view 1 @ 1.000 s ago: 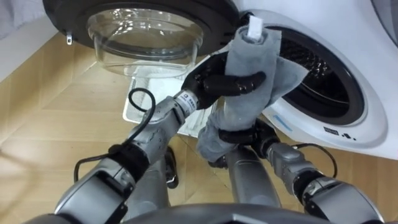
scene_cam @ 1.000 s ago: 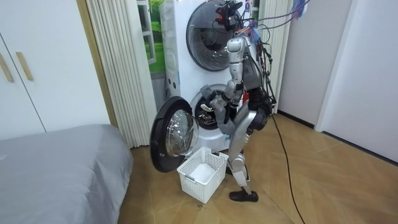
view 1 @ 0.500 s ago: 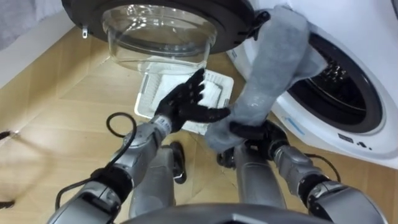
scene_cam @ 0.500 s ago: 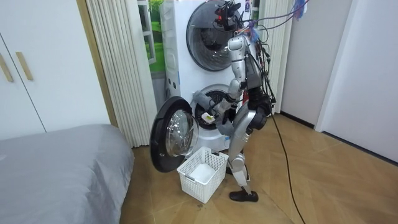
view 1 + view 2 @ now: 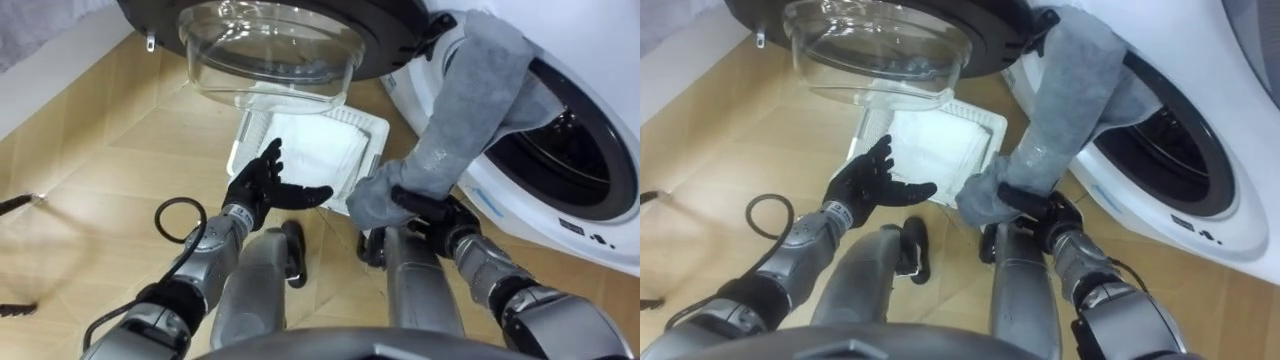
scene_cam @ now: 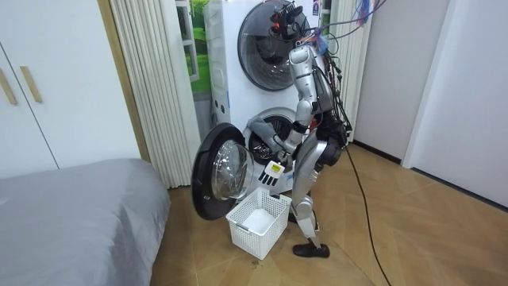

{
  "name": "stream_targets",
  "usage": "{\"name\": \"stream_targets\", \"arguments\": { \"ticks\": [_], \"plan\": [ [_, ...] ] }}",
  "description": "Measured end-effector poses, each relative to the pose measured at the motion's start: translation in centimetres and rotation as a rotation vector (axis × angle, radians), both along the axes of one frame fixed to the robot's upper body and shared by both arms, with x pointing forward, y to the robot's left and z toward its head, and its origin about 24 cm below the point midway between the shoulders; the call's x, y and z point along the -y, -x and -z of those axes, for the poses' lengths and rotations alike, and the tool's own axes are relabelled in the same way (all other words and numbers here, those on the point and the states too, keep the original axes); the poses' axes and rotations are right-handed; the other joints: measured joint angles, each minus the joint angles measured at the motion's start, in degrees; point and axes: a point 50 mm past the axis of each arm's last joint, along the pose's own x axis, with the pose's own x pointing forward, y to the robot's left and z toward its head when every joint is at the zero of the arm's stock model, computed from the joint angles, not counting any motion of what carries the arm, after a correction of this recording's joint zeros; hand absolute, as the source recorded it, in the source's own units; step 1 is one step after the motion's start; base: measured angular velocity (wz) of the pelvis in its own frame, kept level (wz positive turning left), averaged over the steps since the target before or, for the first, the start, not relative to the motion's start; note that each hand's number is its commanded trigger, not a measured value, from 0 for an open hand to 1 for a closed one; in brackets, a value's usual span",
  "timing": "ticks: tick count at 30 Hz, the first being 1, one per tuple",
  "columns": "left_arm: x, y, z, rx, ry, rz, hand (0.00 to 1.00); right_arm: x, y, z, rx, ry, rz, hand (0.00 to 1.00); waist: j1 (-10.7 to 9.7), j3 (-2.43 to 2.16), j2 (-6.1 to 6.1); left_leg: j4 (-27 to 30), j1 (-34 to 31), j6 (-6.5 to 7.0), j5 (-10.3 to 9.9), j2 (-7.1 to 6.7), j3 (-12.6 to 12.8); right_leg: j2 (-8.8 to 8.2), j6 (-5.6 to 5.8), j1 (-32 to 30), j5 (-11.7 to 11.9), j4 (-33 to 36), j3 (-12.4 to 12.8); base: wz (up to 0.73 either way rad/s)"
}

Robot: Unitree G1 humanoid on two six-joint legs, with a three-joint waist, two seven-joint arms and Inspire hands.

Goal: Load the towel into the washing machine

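Left eye view: my right hand (image 5: 432, 208) has its fingers curled round the lower end of the grey towel (image 5: 465, 120). The cloth rises from that grip and lies over the near edge of the washing machine (image 5: 600, 235) mouth. I judge I hold it low so the free top end can be fed in first. My left hand (image 5: 265, 185) hangs open, fingers spread and palm facing inward, above the white basket (image 5: 376, 126) and well apart from the cloth. Holding nothing, it looks kept out of the way. The round door (image 5: 270, 50) is swung wide at the top of the view, leaving the dark drum (image 5: 575, 150) open. How far the towel's top reaches past the rim I cannot tell, because its own fold covers that edge.

Room view: I stand close to the lower machine, bent slightly toward it, with the basket at my feet and a bed (image 6: 71, 206) well off at the room view's left. The towel here is a thin grey strip by the opening, too small to read, and my body hides the right hand.

Right eye view: the same grip shows, fingers wrapped over the bunched lower end. The towel's bottom corner sags under my hand, in plain sight on the side toward the basket.
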Motion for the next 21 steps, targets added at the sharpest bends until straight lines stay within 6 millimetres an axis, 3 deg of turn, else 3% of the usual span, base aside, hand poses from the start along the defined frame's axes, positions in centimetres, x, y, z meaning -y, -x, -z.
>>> {"name": "stream_targets", "arguments": {
  "ticks": [10,13,17,21],
  "plan": [
    [0.6,0.2,0.3,-0.054,-0.023,-0.022,0.00,0.9,0.4,0.2,-0.023,-0.220,0.393,1.00,-0.6,0.00,-0.01,0.2,-0.6,0.00,0.0,-0.06,-0.1,0.00,0.06,-0.4,0.0,0.1,0.0,0.00],
    [0.4,0.0,0.2,-0.052,-0.038,-0.037,0.00,1.3,0.2,0.0,-0.006,-0.322,0.565,1.00,-0.9,0.04,-0.40,0.5,-1.2,0.13,0.0,-1.11,0.0,-1.15,0.34,-2.0,-1.0,2.3,0.3,0.07],
    [-0.4,-0.9,-0.8,-0.010,-0.055,-0.078,0.00,2.1,-1.6,-1.0,0.016,-0.417,0.742,1.00,-1.7,0.32,-2.56,2.4,-3.2,0.72,0.0,-2.04,1.8,-2.51,0.53,-5.7,-2.0,6.2,2.3,-0.02],
    [-1.3,-1.5,-1.6,0.030,-0.092,-0.113,0.00,2.9,-3.9,-2.5,0.041,-0.478,0.840,1.00,-3.2,0.22,-4.89,3.8,-4.6,1.17,-0.2,-2.03,2.7,-2.75,0.58,-7.4,-1.9,7.7,3.0,-0.04]
  ]
}}
